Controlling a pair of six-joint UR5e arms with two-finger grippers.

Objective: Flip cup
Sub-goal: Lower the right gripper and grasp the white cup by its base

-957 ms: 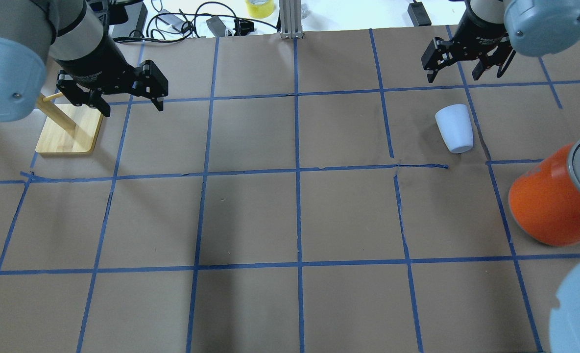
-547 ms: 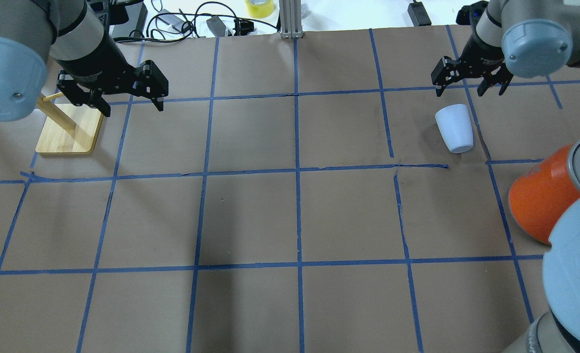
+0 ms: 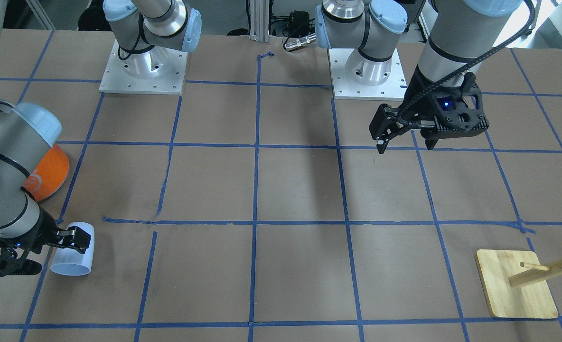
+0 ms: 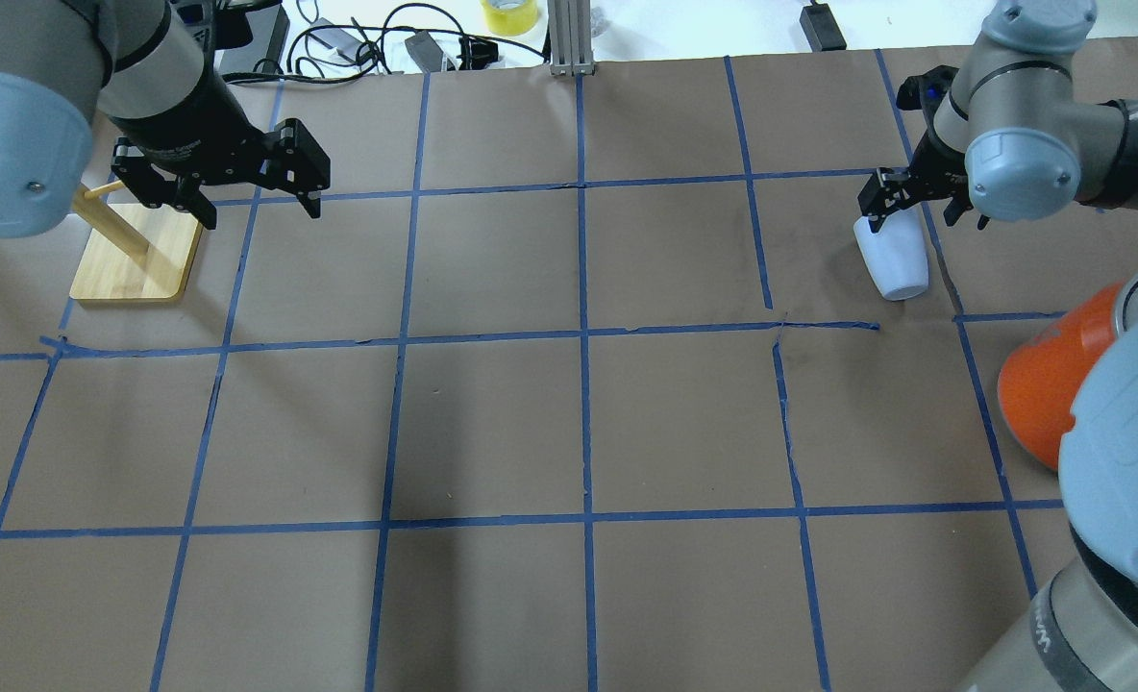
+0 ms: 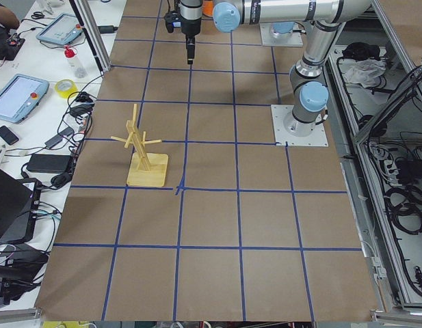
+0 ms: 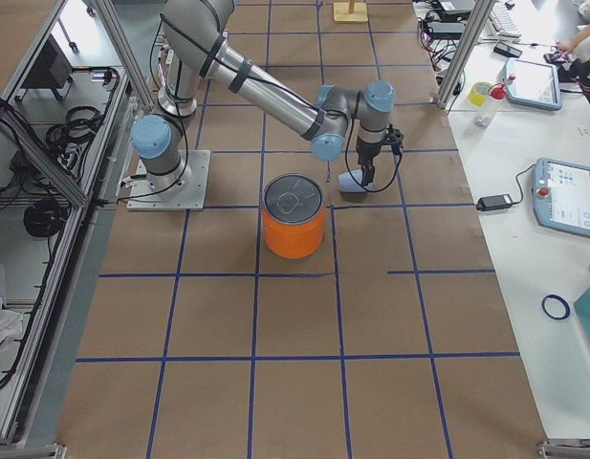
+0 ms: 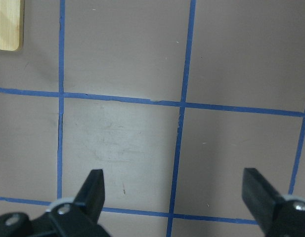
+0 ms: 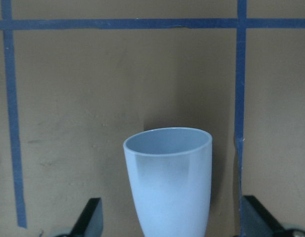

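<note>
The pale lavender-blue cup (image 4: pixel 894 261) lies on its side at the table's right. Its open rim points away from the robot. It also shows in the front-facing view (image 3: pixel 72 256) and the right wrist view (image 8: pixel 168 182). My right gripper (image 4: pixel 920 221) is open and sits low over the cup's rim end. In the right wrist view the right gripper (image 8: pixel 169 222) has one finger on each side of the cup, clear of its walls. My left gripper (image 4: pixel 261 213) is open and empty, held above the table at the far left (image 3: pixel 404 147).
A large orange can (image 4: pixel 1050 384) with a silver lid stands near the cup, on the robot's side, partly behind my right arm's elbow. A wooden peg stand (image 4: pixel 136 259) is at the far left beside the left gripper. Blue tape lines grid the brown table.
My right gripper has come down to the cup, and now straddles its rim end. The cup and the left arm have not moved.
</note>
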